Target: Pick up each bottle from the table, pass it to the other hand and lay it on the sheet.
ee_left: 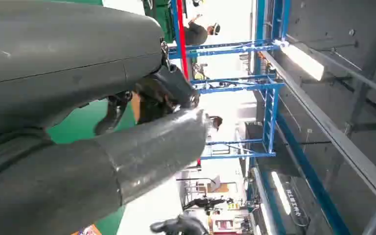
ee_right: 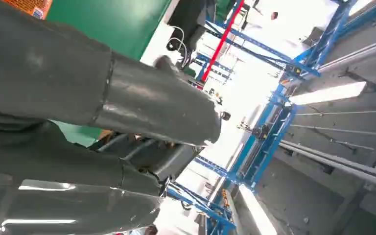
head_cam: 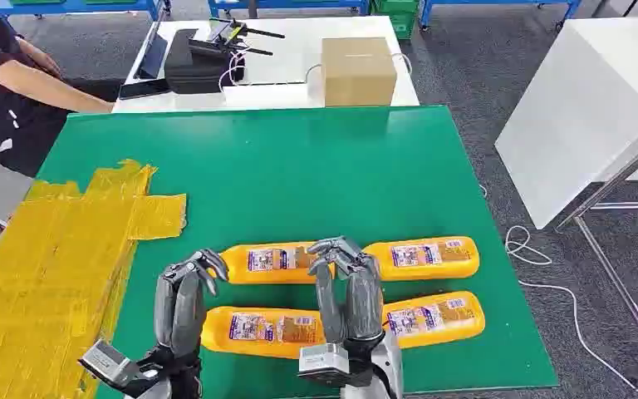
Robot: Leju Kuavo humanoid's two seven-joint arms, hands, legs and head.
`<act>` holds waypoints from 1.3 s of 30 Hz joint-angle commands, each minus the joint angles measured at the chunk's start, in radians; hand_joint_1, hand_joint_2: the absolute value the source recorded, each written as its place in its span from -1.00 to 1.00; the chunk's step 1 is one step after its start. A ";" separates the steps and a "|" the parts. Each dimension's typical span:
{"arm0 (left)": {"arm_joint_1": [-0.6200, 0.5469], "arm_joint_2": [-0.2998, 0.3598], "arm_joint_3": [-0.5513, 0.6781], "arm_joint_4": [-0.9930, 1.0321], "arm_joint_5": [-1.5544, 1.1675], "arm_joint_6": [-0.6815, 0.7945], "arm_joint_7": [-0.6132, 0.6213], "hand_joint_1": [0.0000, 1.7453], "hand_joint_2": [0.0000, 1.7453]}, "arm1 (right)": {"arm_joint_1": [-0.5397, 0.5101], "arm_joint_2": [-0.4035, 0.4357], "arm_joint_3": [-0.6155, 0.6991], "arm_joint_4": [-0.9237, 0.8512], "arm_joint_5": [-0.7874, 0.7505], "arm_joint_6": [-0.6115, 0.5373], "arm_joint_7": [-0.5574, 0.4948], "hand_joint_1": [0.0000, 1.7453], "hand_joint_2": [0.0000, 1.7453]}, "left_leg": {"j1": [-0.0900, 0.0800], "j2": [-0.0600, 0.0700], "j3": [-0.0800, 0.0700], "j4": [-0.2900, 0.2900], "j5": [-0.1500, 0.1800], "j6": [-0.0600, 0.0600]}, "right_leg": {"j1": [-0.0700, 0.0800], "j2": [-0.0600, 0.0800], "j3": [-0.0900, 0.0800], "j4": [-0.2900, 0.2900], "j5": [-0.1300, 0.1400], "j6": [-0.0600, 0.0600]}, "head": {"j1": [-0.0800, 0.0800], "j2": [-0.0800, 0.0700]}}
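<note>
Four orange bottles lie on their sides on the green table point(head_cam: 299, 166), two rows of two, labels up. Far row: far-left bottle point(head_cam: 266, 261), far-right bottle point(head_cam: 422, 257). Near row: near-left bottle point(head_cam: 262, 329), near-right bottle point(head_cam: 436, 317). All sit near the front edge, right of centre, likely laid within easy reach of either arm.

Yellow sheet point(head_cam: 58, 258) covers the table's left side, well apart from the bottles. Nothing rests on it yet, so the task looks to be at its start.

Left hand point(head_cam: 184, 299) raised, fingers upright and curled at the tips, holding nothing; it stands just left of the bottles. Right hand point(head_cam: 347, 291) likewise upright, fingertips bent forward, empty, in front of the gap between the bottle pairs. Both read as poised rather than gripping.

Beyond the table: a white desk with a cardboard box point(head_cam: 358, 70) and a person's arm point(head_cam: 46, 87) at far left.
</note>
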 commanded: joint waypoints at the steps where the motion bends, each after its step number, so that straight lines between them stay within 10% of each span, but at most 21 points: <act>1: -0.011 0.078 0.011 0.009 -0.068 0.282 0.000 1.00 -1.00 | 0.125 -0.174 -0.221 -0.094 -0.432 0.376 -0.217 1.00 -1.00 | 0.001 -0.006 0.003 -0.003 0.001 0.000 | 0.001 -0.007 0.006 -0.005 0.000 0.001 | 0.000 0.000; 5: -0.021 0.104 -0.051 0.018 -0.102 0.358 0.000 1.00 -1.00 | 0.128 -0.120 -0.251 -0.084 -0.360 0.380 -0.217 1.00 -1.00 | 0.000 -0.007 0.002 -0.002 0.000 0.000 | 0.000 -0.006 0.003 -0.003 0.000 0.001 | 0.000 0.000; 6: -0.024 0.112 -0.070 0.022 -0.121 0.384 0.000 -0.26 -1.00 | 0.125 -0.116 -0.247 -0.086 -0.345 0.383 -0.217 0.32 -1.00 | 0.000 -0.006 0.002 -0.002 0.000 0.000 | 0.000 -0.006 0.003 -0.003 -0.001 0.001 | 0.000 0.000; 8: -0.029 0.115 -0.081 0.047 -0.162 0.438 0.000 -0.26 -1.00 | 0.127 -0.111 -0.249 -0.088 -0.334 0.382 -0.217 0.32 -1.00 | 0.000 -0.003 0.000 -0.001 0.000 0.000 | 0.000 -0.003 0.002 -0.002 0.000 0.000 | 0.000 0.000; 9: -0.031 0.111 -0.085 0.059 -0.174 0.452 0.000 -1.00 -1.00 | 0.127 -0.105 -0.248 -0.090 -0.323 0.373 -0.217 -0.36 -1.00 | 0.001 -0.002 0.002 -0.002 -0.001 -0.001 | 0.000 -0.003 0.003 -0.003 0.000 0.000 | 0.000 0.000; 11: -0.031 0.111 -0.085 0.059 -0.174 0.452 0.000 -1.00 -1.00 | 0.127 -0.105 -0.248 -0.090 -0.323 0.373 -0.217 -0.36 -1.00 | 0.000 -0.005 0.001 -0.001 0.000 0.000 | 0.000 -0.005 0.002 -0.002 -0.001 0.000 | 0.000 0.000; 12: -0.033 0.100 -0.076 0.079 -0.171 0.449 0.000 -1.00 -1.00 | 0.131 -0.104 -0.249 -0.096 -0.313 0.364 -0.217 -1.00 -1.00 | 0.001 -0.005 0.001 -0.002 0.000 0.000 | 0.001 -0.006 0.003 -0.003 0.000 0.000 | 0.000 0.000; 17: -0.030 0.096 -0.060 0.075 -0.149 0.426 0.000 -1.00 -1.00 | 0.135 -0.112 -0.235 -0.086 -0.213 0.317 -0.180 -1.00 -1.00 | 0.000 -0.004 0.002 -0.002 0.000 0.000 | 0.000 -0.004 0.002 -0.003 0.000 0.001 | 0.000 0.000; 18: -0.029 0.097 -0.059 0.069 -0.143 0.427 0.000 -1.00 -1.00 | 0.134 -0.115 -0.228 -0.082 -0.181 0.302 -0.158 -1.00 1.00 | 0.000 -0.004 0.002 -0.002 0.000 0.000 | 0.001 -0.005 0.003 -0.003 0.000 0.001 | 0.000 0.000; 25: -0.057 0.080 -0.057 0.114 -0.141 0.404 0.000 -1.00 -1.00 | -0.003 -0.182 -0.109 0.061 0.080 0.346 0.085 -1.00 1.00 | 0.001 -0.001 0.003 -0.002 0.000 0.001 | 0.001 -0.001 0.003 -0.004 0.001 0.001 | 0.000 0.000; 39: -0.098 0.064 -0.066 0.173 -0.146 0.394 0.000 -1.00 -1.00 | -0.170 -0.157 0.008 0.267 0.100 0.471 0.204 -1.00 1.00 | 0.001 -0.001 0.003 -0.002 0.000 0.000 | 0.001 -0.002 0.003 -0.003 0.001 0.001 | 0.000 0.000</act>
